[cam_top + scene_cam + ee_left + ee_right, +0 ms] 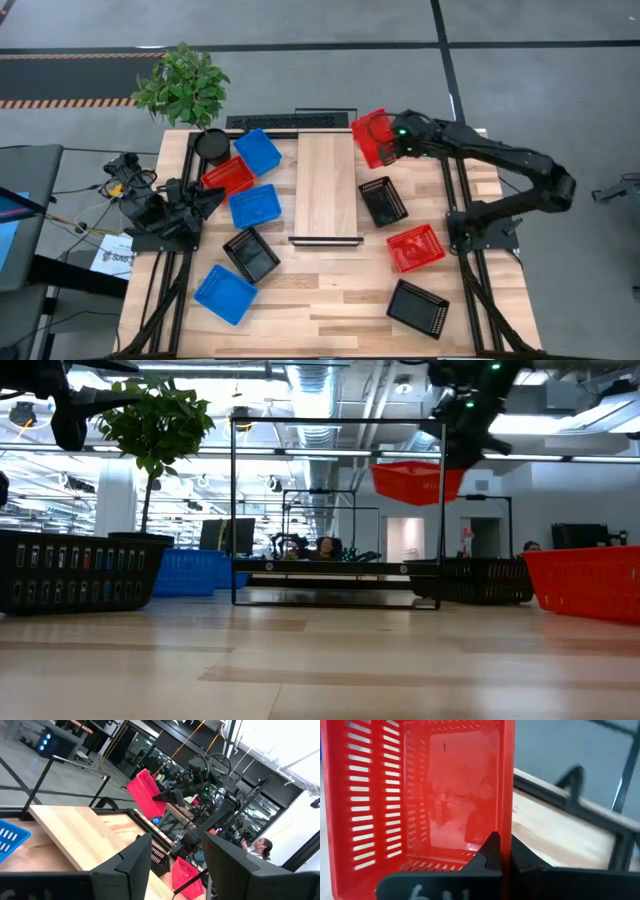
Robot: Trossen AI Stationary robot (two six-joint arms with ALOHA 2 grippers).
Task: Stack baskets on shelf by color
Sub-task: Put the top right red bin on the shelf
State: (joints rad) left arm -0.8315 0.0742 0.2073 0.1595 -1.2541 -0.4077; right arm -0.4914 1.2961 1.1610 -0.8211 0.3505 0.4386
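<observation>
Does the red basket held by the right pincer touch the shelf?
Apart. In the low view, the red basket in the right pincer hangs clearly above the shelf.

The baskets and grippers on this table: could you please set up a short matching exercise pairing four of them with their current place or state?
1. red basket
2. right gripper
3. left gripper
4. shelf

a. bare, nothing stacked
b. clamped on a basket wall
c. lifted off the table
d. open, at the table's left

Pairs: 1-c, 2-b, 3-d, 4-a
</observation>
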